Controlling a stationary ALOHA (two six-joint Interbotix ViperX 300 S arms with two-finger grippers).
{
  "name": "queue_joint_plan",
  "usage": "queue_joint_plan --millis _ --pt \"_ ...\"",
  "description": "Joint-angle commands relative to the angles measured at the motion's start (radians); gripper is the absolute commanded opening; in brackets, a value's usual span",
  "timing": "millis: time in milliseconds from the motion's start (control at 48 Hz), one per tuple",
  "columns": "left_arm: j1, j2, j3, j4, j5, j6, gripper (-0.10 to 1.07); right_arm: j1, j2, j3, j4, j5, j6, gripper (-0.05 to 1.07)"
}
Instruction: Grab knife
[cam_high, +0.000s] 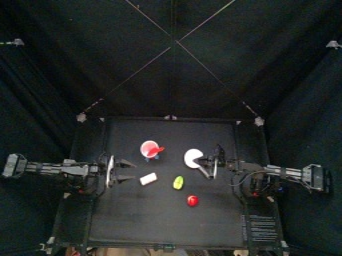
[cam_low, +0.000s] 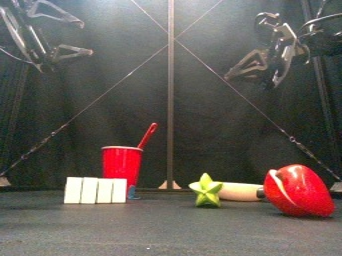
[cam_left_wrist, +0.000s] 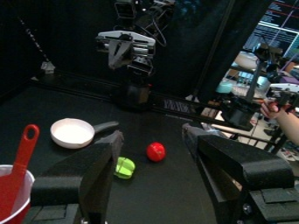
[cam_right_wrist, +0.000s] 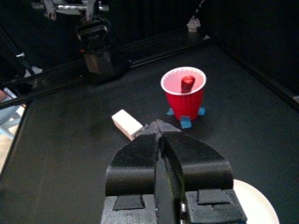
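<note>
- On the black counter (cam_high: 120, 135), toward its left half in the top view, a red cup (cam_low: 122, 165) is seen standing upright.
- The knife (cam_low: 147, 135), a slim red piece, is held inside that cup, leaning with its upper end above the rim; it is touched by neither arm.
- Just beside the cup, nearer the front edge, a row of white blocks (cam_low: 96, 190) is laid on the counter.
- A small white round pan (cam_high: 195, 156) is placed to the right of the cup, apart from it.
- A yellow-green item (cam_high: 178, 182) is found in front of the pan, and a round red lump (cam_high: 194, 201) lies nearer still to the front edge.
- The left gripper (cam_left_wrist: 158, 136) is held above the counter's left side, and its fingers (cam_left_wrist: 103, 171) are spread wide apart with nothing between them.
- The right gripper (cam_right_wrist: 163, 149) is held above the pan's side of the counter and is pointed toward the cup; its fingers (cam_right_wrist: 138, 162) are drawn close together and nothing is gripped.
- Something blue (cam_right_wrist: 188, 123) is glimpsed at the cup's base in the right wrist view; what it is cannot be told.
- A dark panel (cam_high: 261, 230) is fixed at the counter's front right corner, and any marks on it are too small to be read.
</note>
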Motion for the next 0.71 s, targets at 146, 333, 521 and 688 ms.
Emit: queue_joint_plan --millis 146,333,521,688 --pt "-0.02 0.008 0.005 -0.006 -0.018 0.0 0.93 -0.005 0.114 -0.152 -0.002 -0.012 -0.006 0.33" --pt "-0.02 0.008 0.009 -0.021 -0.002 0.0 0.93 -0.008 0.265 -0.298 -0.04 0.077 -0.006 0.44" --pt "-0.012 0.006 0.009 -0.038 0.002 0.002 0.93 0.002 0.397 -0.449 -0.117 0.252 -0.008 0.65" --pt "0.005 0.006 0.011 -0.046 0.005 0.003 0.94 0.046 0.495 -0.577 -0.229 0.379 -0.011 0.79"
